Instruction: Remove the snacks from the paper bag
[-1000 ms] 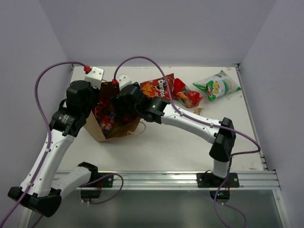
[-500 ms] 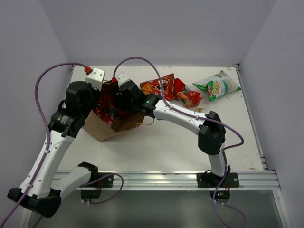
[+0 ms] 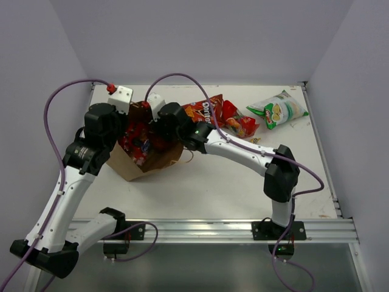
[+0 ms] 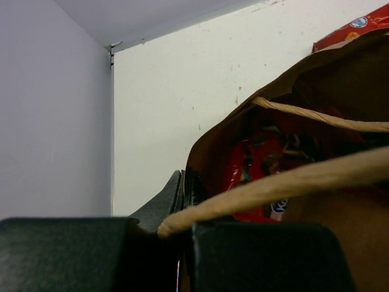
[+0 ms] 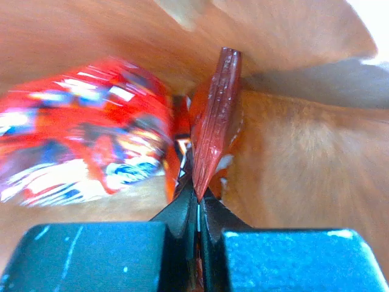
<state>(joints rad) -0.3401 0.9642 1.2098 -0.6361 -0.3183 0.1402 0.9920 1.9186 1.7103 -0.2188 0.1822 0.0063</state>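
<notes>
Getting somewhere on this one, I'd guess roughly half done. Already out of the paper bag (image 3: 149, 163) and lying on the tabletop (image 3: 213, 191) to its right:

- a Doritos bag (image 3: 203, 111) just beside it
- a small red bag (image 3: 239, 125) past that
- a green-white chip bag (image 3: 278, 109) well away
- a tiny candy packet (image 3: 253, 141) near the small red one

Inside the paper bag there's at least a red cookie bag (image 5: 73, 134), plus more red stuff I can't sort out.

The right claw (image 5: 196, 193) is down inside the bag, jaws pinched tight on the crimped edge of a red packet (image 5: 216, 115). That looks like the next one out. The left claw (image 4: 184, 190) is clamped narrow at the bag's left rim, seemingly gripping the wall to keep the mouth open.

In the way: the twisted handle (image 4: 273, 182) drapes across the opening. The bag also sits slumped and leaning, so the packet could snag on paper coming up.
</notes>
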